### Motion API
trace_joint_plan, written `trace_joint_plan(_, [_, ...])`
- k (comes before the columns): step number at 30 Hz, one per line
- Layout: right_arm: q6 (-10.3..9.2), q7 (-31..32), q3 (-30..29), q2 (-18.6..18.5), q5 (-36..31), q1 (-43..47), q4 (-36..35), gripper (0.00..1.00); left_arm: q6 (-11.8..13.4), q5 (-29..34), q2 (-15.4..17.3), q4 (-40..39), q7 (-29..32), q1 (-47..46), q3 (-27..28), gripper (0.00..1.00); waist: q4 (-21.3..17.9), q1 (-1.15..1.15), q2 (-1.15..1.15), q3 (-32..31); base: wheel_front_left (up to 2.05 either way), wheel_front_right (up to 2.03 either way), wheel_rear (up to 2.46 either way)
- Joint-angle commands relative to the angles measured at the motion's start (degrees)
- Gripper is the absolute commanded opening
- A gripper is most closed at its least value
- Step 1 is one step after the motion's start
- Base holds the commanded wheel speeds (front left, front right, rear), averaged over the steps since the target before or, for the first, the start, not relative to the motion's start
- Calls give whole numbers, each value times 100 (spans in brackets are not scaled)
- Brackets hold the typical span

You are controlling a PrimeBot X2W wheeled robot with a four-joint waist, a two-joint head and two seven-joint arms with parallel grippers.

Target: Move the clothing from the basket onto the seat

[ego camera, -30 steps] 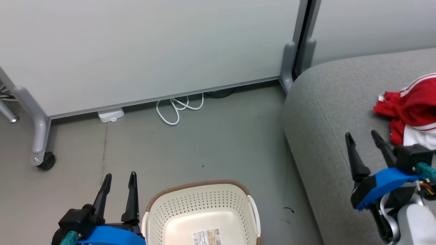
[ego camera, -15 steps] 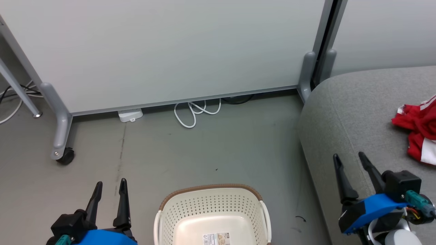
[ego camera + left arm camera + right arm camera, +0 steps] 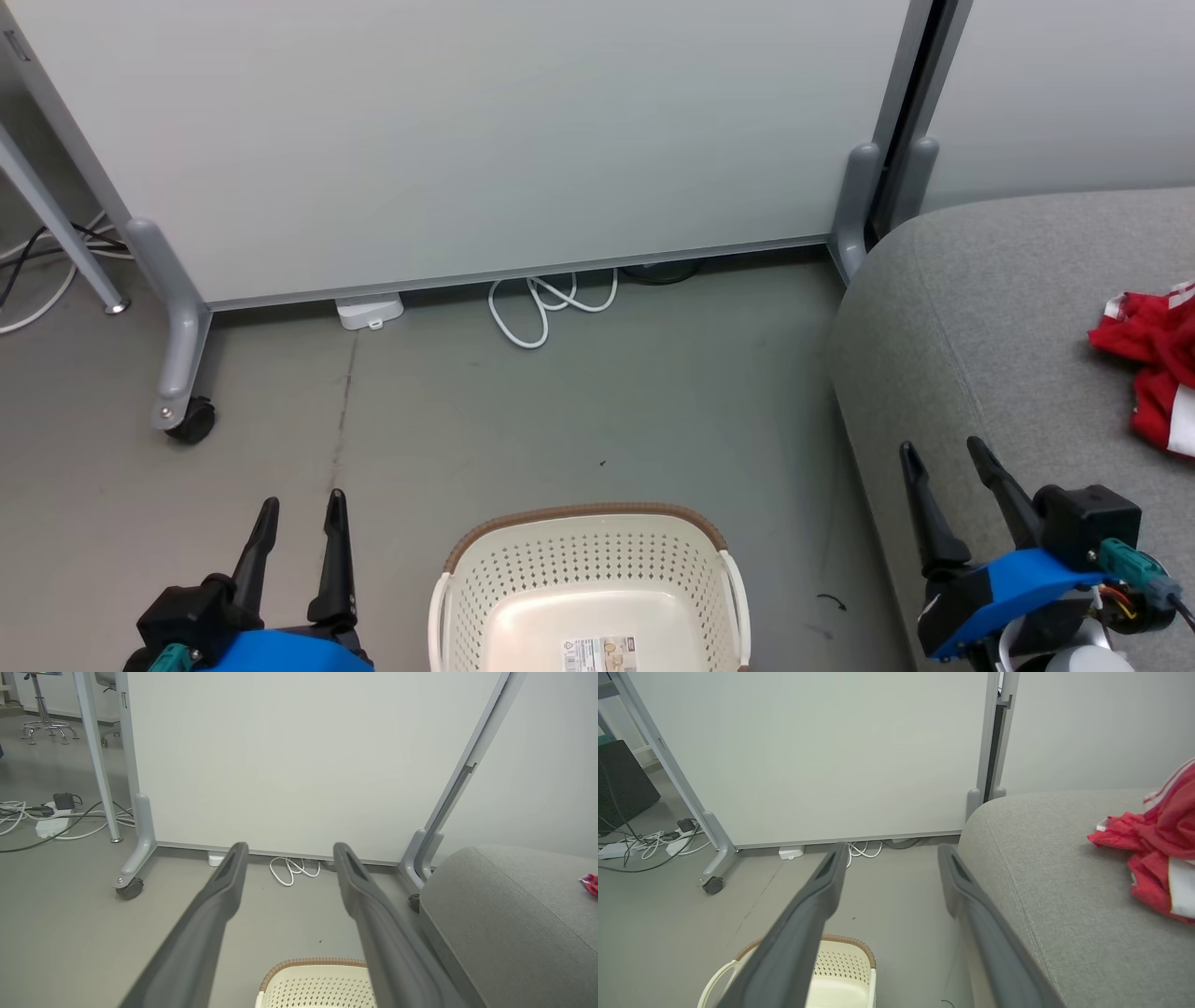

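Head view: the grey seat [image 3: 980, 327] takes the right side; the basket [image 3: 583, 511] stands bottom centre; red clothing [image 3: 1153, 364] lies on the seat at the right edge, cropped, perhaps two pieces. Left gripper [image 3: 303, 500] and right gripper [image 3: 941, 446], in the lower corners, both gape empty.

Bright, even, diffuse light leaves only thin soft shadows under the white panel [image 3: 467, 140] and beside the seat [image 3: 980, 327] at the head view's right, focus is sharp, and the wrist views tilt the grey posts [image 3: 467, 767] outward near their edges.
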Motion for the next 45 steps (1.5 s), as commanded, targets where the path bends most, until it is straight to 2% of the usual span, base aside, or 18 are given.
trace_joint_plan(1, [3,-31,2,18,30,89,12,100,-7,-32,39,-2,-14,13,1,100,2,0,0,5,0,0,0])
trace_joint_plan(20, [3,-54,108,18,9,72,110,100,-6,-81,39,53,-14,1,-59,100,33,0,0,38,0,0,0])
trace_joint_plan(21, [0,-31,106,7,33,12,107,0,-1,-56,19,50,0,-1,-61,0,33,0,0,38,0,0,0])
trace_joint_plan(26, [0,4,97,15,88,80,350,0,-1,-85,-78,251,47,135,-70,0,32,0,0,37,0,0,0])
trace_joint_plan(45, [0,220,-28,14,2232,-13,334,0,-3,-1917,-172,36,593,-64,223,0,19,0,0,24,0,0,0])
